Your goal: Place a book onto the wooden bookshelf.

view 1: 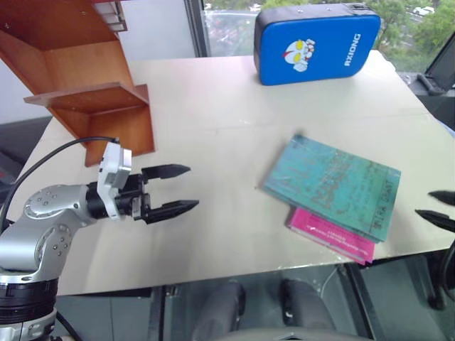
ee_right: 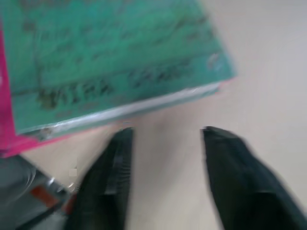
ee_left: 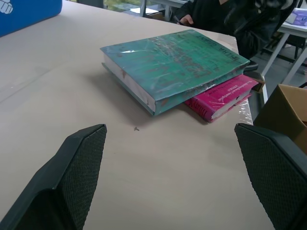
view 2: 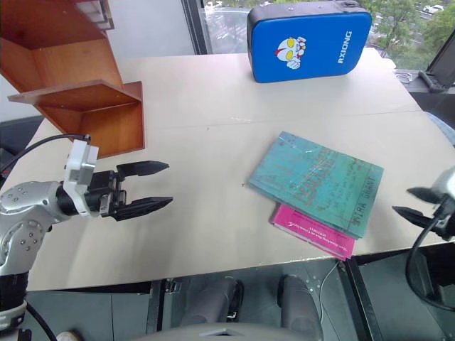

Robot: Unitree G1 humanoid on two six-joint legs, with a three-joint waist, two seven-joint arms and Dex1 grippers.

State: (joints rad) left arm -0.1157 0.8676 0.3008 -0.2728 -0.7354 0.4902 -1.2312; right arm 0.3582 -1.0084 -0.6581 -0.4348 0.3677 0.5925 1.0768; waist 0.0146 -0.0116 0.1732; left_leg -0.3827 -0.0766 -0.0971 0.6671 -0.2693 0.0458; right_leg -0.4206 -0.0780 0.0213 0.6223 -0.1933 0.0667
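The teal-green book (view 1: pixel 334 186) lies flat on the table's right side, resting partly on a thinner pink book (view 1: pixel 330 236) near the front edge. The wooden bookshelf (view 1: pixel 85 78) stands at the table's far left corner with open compartments. My left gripper (view 1: pixel 192 187) hovers open over the table's left part, fingers pointing right toward the book, well apart from it. My right gripper (view 2: pixel 403 200) is over the table near its right edge, just right of the book, open and holding nothing. In the right wrist view its fingers (ee_right: pixel 110 177) point at the book's (ee_right: pixel 115 62) near edge.
A blue padded case (view 1: pixel 316 42) stands upright at the table's back edge. The beige table (view 1: pixel 213 128) has bare room between the shelf and the books. Beyond the right edge, the left wrist view shows a cardboard box (ee_left: pixel 283 110) and a seated person (ee_left: pixel 216 14).
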